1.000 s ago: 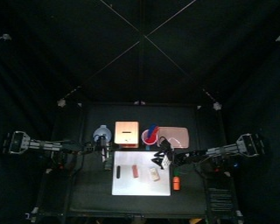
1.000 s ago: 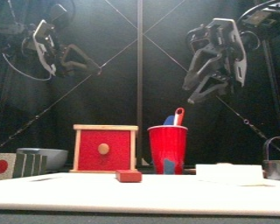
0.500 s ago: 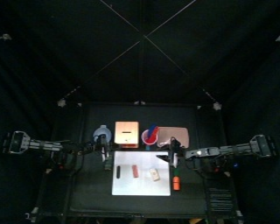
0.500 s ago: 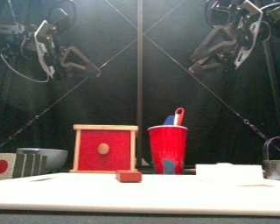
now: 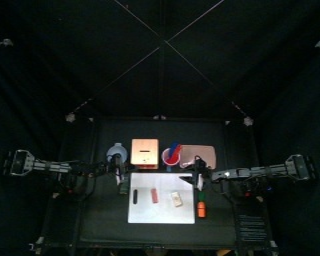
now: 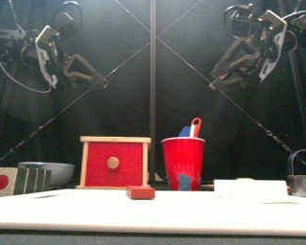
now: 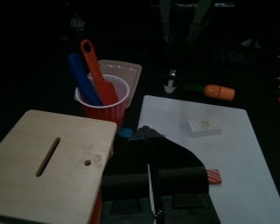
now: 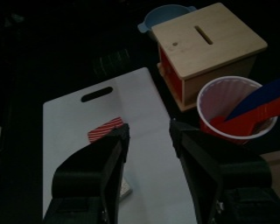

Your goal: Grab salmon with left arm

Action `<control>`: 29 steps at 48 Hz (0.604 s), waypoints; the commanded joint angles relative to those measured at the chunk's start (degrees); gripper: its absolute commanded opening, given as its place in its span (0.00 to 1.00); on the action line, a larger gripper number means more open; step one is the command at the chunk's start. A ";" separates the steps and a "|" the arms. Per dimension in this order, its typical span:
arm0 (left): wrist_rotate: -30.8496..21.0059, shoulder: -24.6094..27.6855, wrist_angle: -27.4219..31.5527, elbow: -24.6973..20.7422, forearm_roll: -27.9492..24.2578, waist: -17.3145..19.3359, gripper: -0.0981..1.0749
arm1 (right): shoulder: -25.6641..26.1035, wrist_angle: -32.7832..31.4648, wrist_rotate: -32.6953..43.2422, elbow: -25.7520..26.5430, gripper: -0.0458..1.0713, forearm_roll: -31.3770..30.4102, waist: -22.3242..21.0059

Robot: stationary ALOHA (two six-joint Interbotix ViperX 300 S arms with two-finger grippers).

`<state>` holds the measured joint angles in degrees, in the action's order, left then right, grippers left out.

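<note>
The salmon (image 7: 213,176) is partly hidden behind the left gripper (image 7: 154,188), whose fingers are cut off.

No text, label or number can be read anywhere.

Board (image 5: 163,215) open above; box (image 6: 115,163), cup (image 6: 184,164) block far edge.

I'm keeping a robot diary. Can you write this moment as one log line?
salmon: on white board, untouched | left gripper: shut, raised | right gripper: open, raised
</note>
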<state>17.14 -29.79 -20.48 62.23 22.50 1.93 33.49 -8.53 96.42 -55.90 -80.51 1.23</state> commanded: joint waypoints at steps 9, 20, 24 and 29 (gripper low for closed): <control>-0.18 -0.09 -0.35 -1.23 1.76 0.62 0.19 | 0.26 0.00 0.09 0.18 0.74 0.00 -0.26; 0.09 -0.09 -0.09 -2.20 8.88 0.62 0.33 | 0.35 -0.09 0.09 0.09 0.74 -0.09 -0.88; 0.09 0.35 0.70 -2.99 10.02 0.62 0.43 | 0.35 0.00 0.09 0.00 0.74 -0.09 -1.14; 0.00 1.58 1.93 -4.39 12.04 0.97 0.57 | 0.35 0.00 0.09 -0.09 0.74 -0.09 -1.32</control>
<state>17.14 -29.00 -18.81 60.56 33.31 2.64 33.40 -8.53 96.42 -56.43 -80.51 0.26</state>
